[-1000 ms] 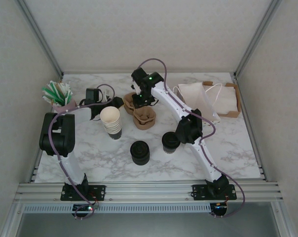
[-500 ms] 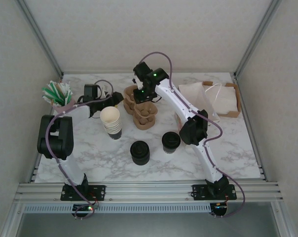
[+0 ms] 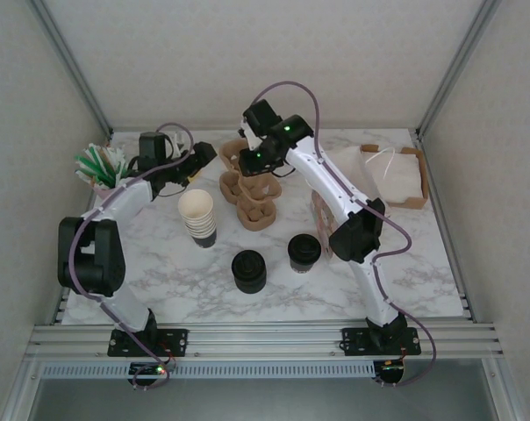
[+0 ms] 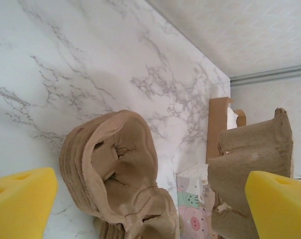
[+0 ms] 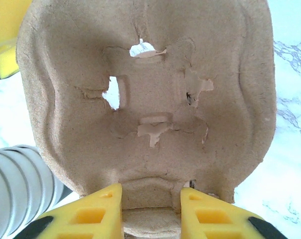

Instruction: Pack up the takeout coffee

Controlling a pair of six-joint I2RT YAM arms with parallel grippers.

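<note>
So the takeout coffee (image 3: 304, 252) stands upright on the table (image 3: 405, 263), at about 3 o'clock from the stack of black lids (image 3: 248, 270), with nothing touching it. Long axis is vertical, lid facing up. My guess is it's light, with a squashy paper wall and a lid that could pop. I'd take it from the side on the body just under the lid, gently, and keep it level.

Meanwhile the right gripper (image 5: 151, 199) is pinched narrow on the edge of a pulp cup carrier (image 5: 145, 99). At its 9 o'clock in the top view, the left gripper (image 3: 197, 162) has its fingers spread wide, holding nothing.
</note>
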